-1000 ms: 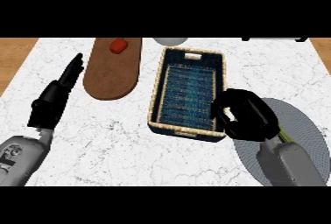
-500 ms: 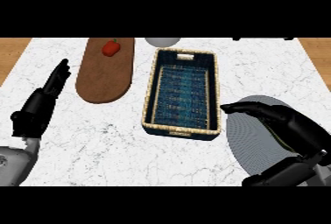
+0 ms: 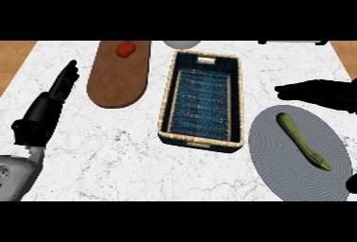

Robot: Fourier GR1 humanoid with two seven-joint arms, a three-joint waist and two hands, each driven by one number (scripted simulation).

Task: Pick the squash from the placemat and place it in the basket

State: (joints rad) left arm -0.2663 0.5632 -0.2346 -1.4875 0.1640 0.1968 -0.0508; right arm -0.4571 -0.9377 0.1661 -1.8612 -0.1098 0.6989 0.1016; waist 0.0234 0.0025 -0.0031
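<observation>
**Desk:** Where are the hands?

**Photographer:** The right hand [image 3: 322,93] comes in from the right edge, fingers stretched toward the left and relaxed, holding nothing. It hovers just above the far end of the grey placemat [image 3: 279,160] and apart from the squash [image 3: 302,140]. The left hand [image 3: 52,103] rests at the left side of the counter [image 3: 118,156], fingers straight and pointing away from the robot, also released, with its grey forearm at the lower left corner.

**Desk:** And the squash?

**Photographer:** It lies on the round placemat at the right, a long green vegetable set on a slant, its upper end nearer the right hand, its lower end toward the mat's right rim. Nothing touches it.

**Desk:** What surrounds it?

**Photographer:** The woven basket [image 3: 238,99], with a dark blue lining, stands at the centre of the marble counter, just beside the placemat's left rim. Left of the basket is a brown oval cutting board [image 3: 116,80] with a small red item [image 3: 125,48] at its far end. A pale round object [image 3: 182,44] shows partly at the top edge, behind the basket. Between the right hand and the basket the counter shows only bare marble.
</observation>
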